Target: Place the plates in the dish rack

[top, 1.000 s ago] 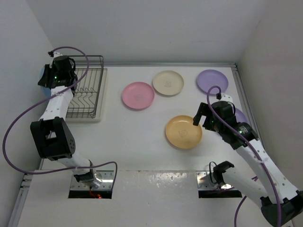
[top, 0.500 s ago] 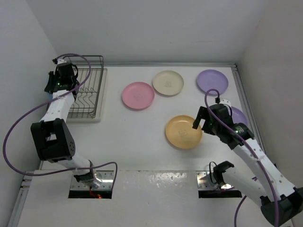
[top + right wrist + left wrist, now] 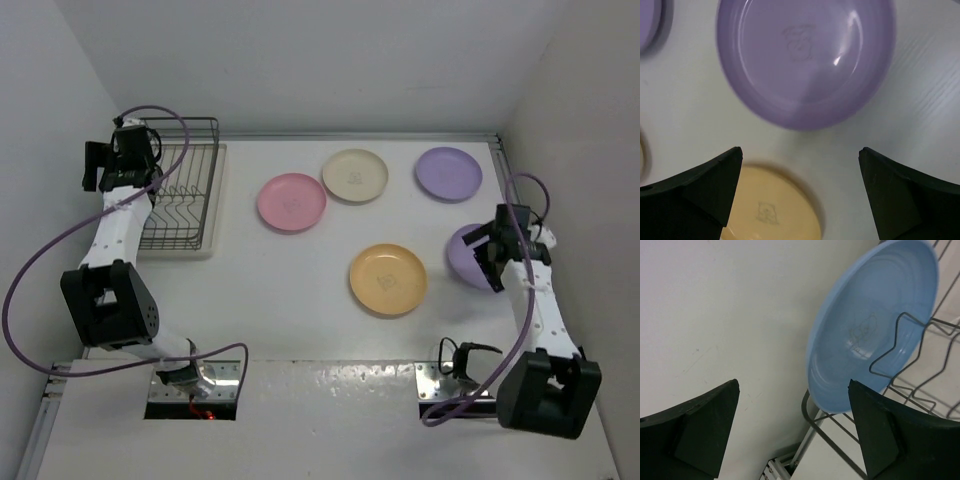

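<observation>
The blue plate stands on edge in the end slot of the dark wire dish rack, held up by the prongs. My left gripper is open just behind it, touching nothing; in the top view it hangs off the rack's left end. My right gripper is open above a purple plate lying near the table's right edge. Flat on the table are the yellow-orange plate, pink plate, cream plate and a second purple plate.
The left wall is close beside the rack and my left gripper. The right wall runs close to the purple plate under my right gripper. The rack sits on a beige tray.
My left gripper has opened and let go of the blue plate in the rack. My right arm swung right, from over the yellow-orange plate to over the purple plate.
</observation>
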Motion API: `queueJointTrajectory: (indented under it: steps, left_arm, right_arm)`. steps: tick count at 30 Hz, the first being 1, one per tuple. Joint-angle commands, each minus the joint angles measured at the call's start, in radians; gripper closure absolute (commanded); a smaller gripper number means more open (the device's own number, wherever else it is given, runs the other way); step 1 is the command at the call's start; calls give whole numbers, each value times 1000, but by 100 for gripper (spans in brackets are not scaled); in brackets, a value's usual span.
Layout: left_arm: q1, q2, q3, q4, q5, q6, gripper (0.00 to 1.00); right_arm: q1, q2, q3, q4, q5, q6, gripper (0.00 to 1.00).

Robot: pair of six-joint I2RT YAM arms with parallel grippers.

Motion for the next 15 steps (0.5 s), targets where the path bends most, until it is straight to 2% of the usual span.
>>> queueJointTrajectory:
  steps: [1, 5, 6, 11, 13, 15]
  left_arm:
    - [-14, -118, 75, -68, 93, 7, 5]
    - [-37, -189, 85, -108, 174, 33, 5]
    - [-37, -199, 85, -123, 193, 33, 5]
    - [-47, -241, 94, -181, 214, 33, 3]
    - [-47, -250, 95, -200, 214, 33, 3]
    - [-47, -250, 95, -221, 214, 33, 3]
  right_arm:
    - [-151, -78, -134, 101, 8, 190, 0]
    - [-296, -46, -216, 210, -25, 160, 0]
    - [-332, -9, -232, 301, -62, 149, 0]
    - [-367, 191, -210, 342, -22, 142, 3]
    - [-380, 256, -222, 397, -56, 129, 9]
    - [-386, 285, -220, 448, -99, 113, 19]
